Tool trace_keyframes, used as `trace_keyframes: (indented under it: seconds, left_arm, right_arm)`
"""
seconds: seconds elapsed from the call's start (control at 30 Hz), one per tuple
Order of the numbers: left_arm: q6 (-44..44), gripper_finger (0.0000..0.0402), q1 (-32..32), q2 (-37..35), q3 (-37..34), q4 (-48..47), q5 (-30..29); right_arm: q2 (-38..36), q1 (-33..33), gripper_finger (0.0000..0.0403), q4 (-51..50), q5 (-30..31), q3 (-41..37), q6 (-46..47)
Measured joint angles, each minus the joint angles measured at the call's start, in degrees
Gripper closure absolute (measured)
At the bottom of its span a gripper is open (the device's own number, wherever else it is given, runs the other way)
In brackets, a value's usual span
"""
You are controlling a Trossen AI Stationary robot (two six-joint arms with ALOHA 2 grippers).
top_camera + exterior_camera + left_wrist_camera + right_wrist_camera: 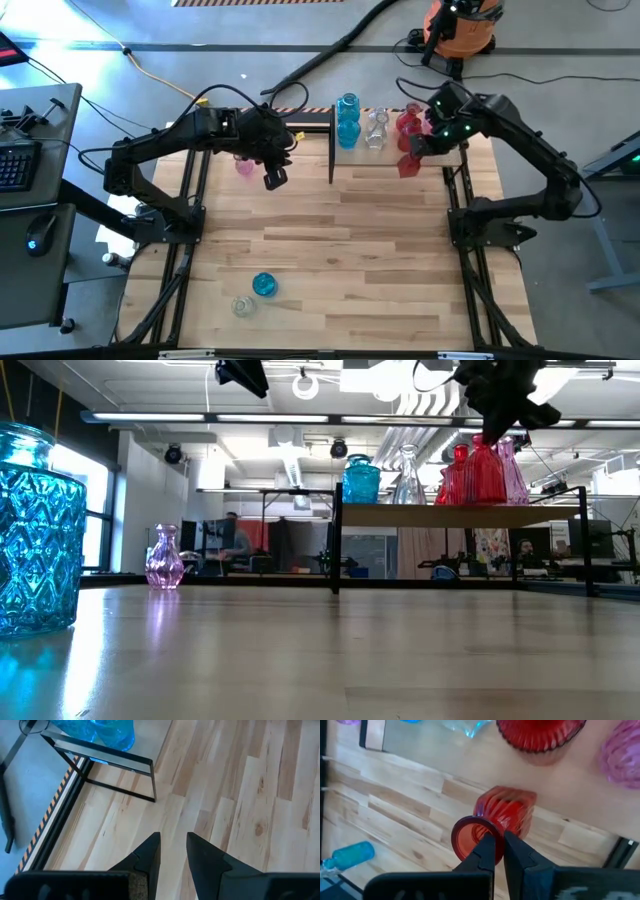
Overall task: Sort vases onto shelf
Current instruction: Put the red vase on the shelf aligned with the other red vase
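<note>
While at shelf (440,160) edge, red vase (506,815)

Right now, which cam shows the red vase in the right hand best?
Right wrist view: the red vase is mid-frame, the right hand pinching its rim. The high view shows only a small red shape at the shelf edge. The low view shows it among other vases. The left wrist view misses it.

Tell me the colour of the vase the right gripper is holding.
Red, ribbed glass. The vase shows best in the right wrist view, its rim pinched by the right gripper.
</note>
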Motion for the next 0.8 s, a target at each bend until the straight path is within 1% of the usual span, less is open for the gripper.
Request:
trace_keyframes:
  seconds: [0.17, 0.33, 0.63, 0.8]
  left_arm:
    - [0.0, 0.0316, 0.0, 0.0, 0.0, 0.0, 0.0]
    - [0.0, 0.0316, 0.0, 0.5, 0.0, -0.1, 0.0]
    - [0.0, 0.0316, 0.0, 0.9, 0.0, -0.1, 0.0]
    - [0.0, 0.0316, 0.0, 0.9, 0.0, -0.1, 0.0]
  right_arm:
    - [0.1, -2.3, 0.0403, 0.6, -0.2, 0.2, -1.2]
    - [1.1, -4.1, 0.0403, 0.4, 1.3, 2.5, -2.4]
    - [6.2, -4.8, 0.0403, 0.4, 0.7, 5.1, -5.2]
    - [6.5, -4.8, 0.0403, 0.5, 0.6, 5.1, -5.4]
